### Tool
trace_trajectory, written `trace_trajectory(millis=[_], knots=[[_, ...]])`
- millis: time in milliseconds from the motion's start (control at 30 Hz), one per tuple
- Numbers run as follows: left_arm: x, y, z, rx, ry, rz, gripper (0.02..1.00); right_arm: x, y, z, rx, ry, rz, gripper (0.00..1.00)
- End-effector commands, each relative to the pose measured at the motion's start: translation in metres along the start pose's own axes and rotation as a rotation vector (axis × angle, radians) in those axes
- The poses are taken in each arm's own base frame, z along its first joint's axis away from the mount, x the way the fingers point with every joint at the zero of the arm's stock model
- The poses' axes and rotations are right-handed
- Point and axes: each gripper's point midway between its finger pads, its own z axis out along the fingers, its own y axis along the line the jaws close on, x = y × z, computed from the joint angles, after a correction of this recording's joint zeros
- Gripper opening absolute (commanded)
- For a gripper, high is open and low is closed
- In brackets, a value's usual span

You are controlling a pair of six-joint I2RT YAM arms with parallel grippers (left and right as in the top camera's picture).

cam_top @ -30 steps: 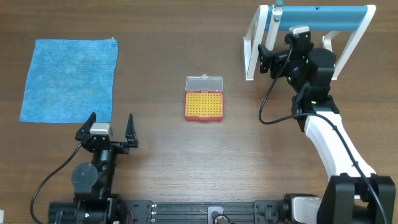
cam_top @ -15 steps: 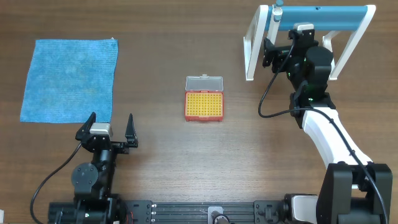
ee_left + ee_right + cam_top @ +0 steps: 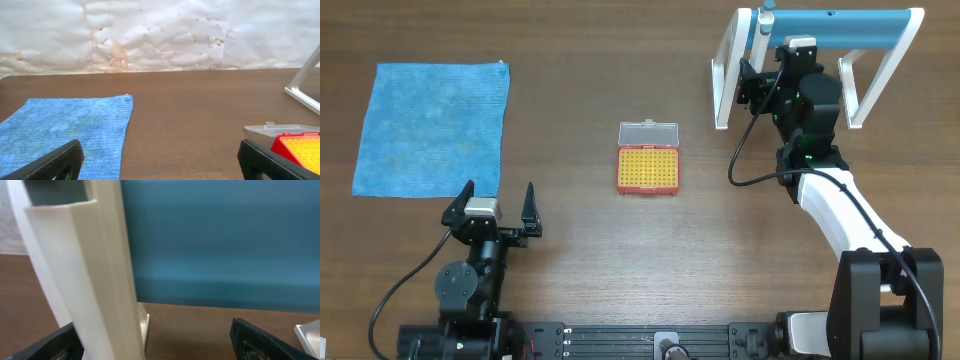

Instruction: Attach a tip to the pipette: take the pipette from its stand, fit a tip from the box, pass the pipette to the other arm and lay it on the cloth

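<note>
Blue cloth [image 3: 430,130] lies flat at the tabletop's [image 3: 570,260] far-left corner. The left hand [image 3: 498,200] sits just off the cloth's near-right corner, raised well above the tabletop, fingers spread wide. From its wrist camera the two fingers frame bare wood, with the cloth edge on one side and the box corner on the other. The tip box [image 3: 648,170] is mid-tabletop, orange-red with a yellow tip rack. Its clear lid [image 3: 648,133] is flipped open on the far side, and the box is well apart from both hands with only bare wood around it. The stand [image 3: 724,85] is at the far-right corner, a white frame with a blue top bar [image 3: 840,25]. The pipette [image 3: 766,22] hangs at the left end of that bar, on the stand. The right hand [image 3: 752,88] is up against the stand's left side, near the pipette, fingers spread. In the right wrist view a white upright [image 3: 95,280] stands between the two fingers, close to one of them, with the blue panel behind. Cannot tell if either finger touches it. A black cable [image 3: 750,170] loops off the right arm above the tabletop.
</note>
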Motion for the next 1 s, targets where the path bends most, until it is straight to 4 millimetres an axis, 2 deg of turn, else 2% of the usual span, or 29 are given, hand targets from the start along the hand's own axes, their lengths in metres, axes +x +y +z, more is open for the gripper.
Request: trace_trajectory(millis=[33, 267, 567, 833, 933, 1000], knots=[[0.0022, -0.0037, 0.0001, 0.019, 0.008, 0.012, 0.998, -0.0072, -0.0026, 0.0035, 0.023, -0.018, 0.015, 0.932], [0.0022, -0.0037, 0.0001, 0.019, 0.008, 0.012, 0.998, -0.0051, -0.0015, 0.0052, 0.025, -0.015, 0.014, 0.89], [0.0022, -0.0038, 0.0001, 0.02, 0.008, 0.012, 0.998, -0.006, 0.0007, 0.0075, 0.019, -0.026, 0.012, 0.741], [0.0022, -0.0037, 0.0001, 0.019, 0.008, 0.012, 1.0, -0.0069, 0.0031, 0.0096, 0.014, -0.037, 0.009, 0.678], [0.0022, -0.0037, 0.0001, 0.019, 0.008, 0.012, 0.998, -0.009, 0.0032, 0.0096, 0.013, -0.045, 0.008, 0.592], [0.0022, -0.0037, 0.0001, 0.019, 0.008, 0.013, 0.998, -0.0094, 0.0032, 0.0096, 0.013, -0.046, 0.009, 0.577]])
